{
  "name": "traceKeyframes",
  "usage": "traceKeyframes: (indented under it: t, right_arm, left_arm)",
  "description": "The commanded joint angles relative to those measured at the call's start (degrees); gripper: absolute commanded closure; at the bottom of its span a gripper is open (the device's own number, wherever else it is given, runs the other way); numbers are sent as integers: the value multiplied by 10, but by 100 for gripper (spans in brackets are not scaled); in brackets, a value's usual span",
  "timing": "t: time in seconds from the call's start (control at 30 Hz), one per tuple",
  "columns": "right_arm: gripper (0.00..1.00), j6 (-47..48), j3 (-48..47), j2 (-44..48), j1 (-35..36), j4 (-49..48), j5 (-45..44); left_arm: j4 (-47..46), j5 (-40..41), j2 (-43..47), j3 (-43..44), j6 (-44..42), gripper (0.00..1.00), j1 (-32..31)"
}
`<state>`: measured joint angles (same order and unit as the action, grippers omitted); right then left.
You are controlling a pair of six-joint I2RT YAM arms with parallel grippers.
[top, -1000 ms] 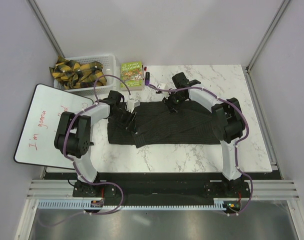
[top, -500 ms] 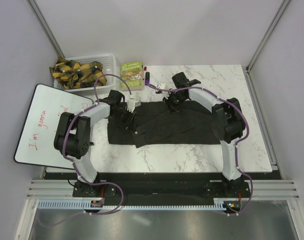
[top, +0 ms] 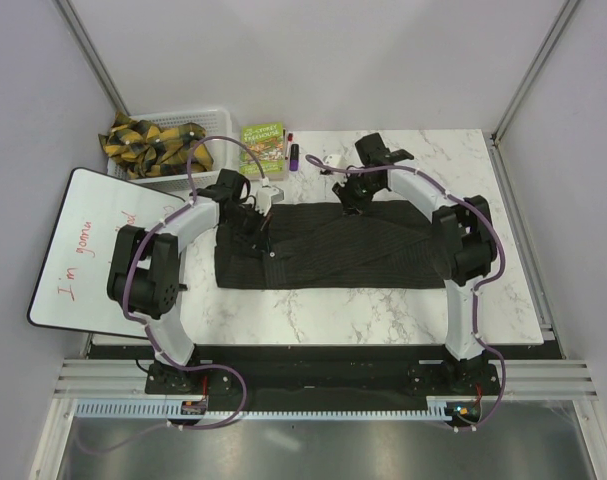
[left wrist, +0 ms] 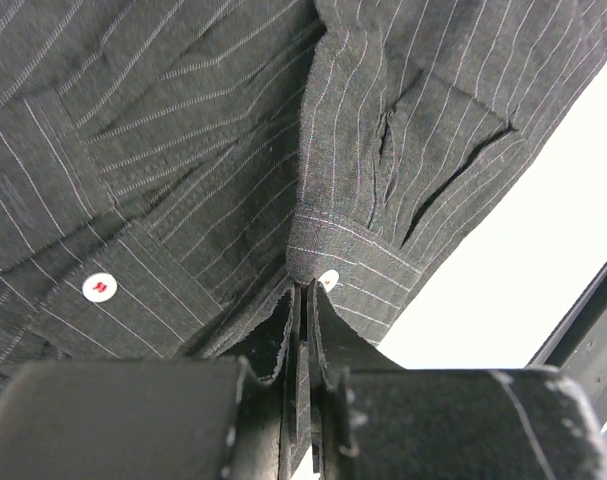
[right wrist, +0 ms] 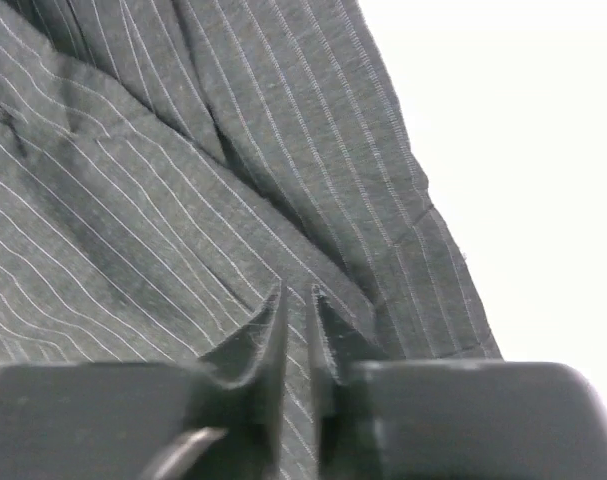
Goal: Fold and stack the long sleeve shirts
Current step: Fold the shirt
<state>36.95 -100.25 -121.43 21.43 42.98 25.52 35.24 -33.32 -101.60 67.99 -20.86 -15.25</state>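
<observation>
One long sleeve shirt (top: 353,250), dark charcoal with fine pale stripes, lies as a wide partly folded band across the middle of the marble table (top: 383,320). My left gripper (top: 255,218) is over the shirt's back left part. In the left wrist view it (left wrist: 305,290) is shut on a cuff with a white button (left wrist: 328,279). My right gripper (top: 355,196) is at the shirt's back edge near the middle. In the right wrist view it (right wrist: 298,297) is slightly open above the striped cloth (right wrist: 183,200).
A white basket (top: 215,120) with yellow-and-black cloth stands at the back left. A green book (top: 263,143) and markers (top: 293,155) lie beside it. A whiteboard (top: 88,250) overhangs the table's left side.
Both grippers have moved toward the back of the table, the left one with the cloth. The loose flap that hung over the shirt's front edge at the left is gone, and that edge is now straight.
</observation>
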Motion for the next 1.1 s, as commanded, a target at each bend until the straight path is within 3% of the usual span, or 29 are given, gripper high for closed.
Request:
traceKeyframes:
  t: [0.0,0.07,0.23,0.6,0.97,1.07]
  right_arm:
    - [61,8,-55,6,3,27,35]
    - [52,4,-66,-7,3,29,37]
    - [46,15,-71,-19,3,32,31]
    - [46,45,-72,-43,30,39,37]
    - [41,52,-74,-68,44,38,23]
    - [46,58,-76,-71,45,43,23]
  left_arm:
    - [11,3,3,26,-30,94,-9]
    - [9,5,-6,35,-27,94,-13]
    - [7,19,-18,60,-30,95,-17]
    - [12,23,-16,50,-37,95,-16]
    - [12,28,-17,49,-38,96,-16]
    - [11,28,-18,48,-37,96,-17]
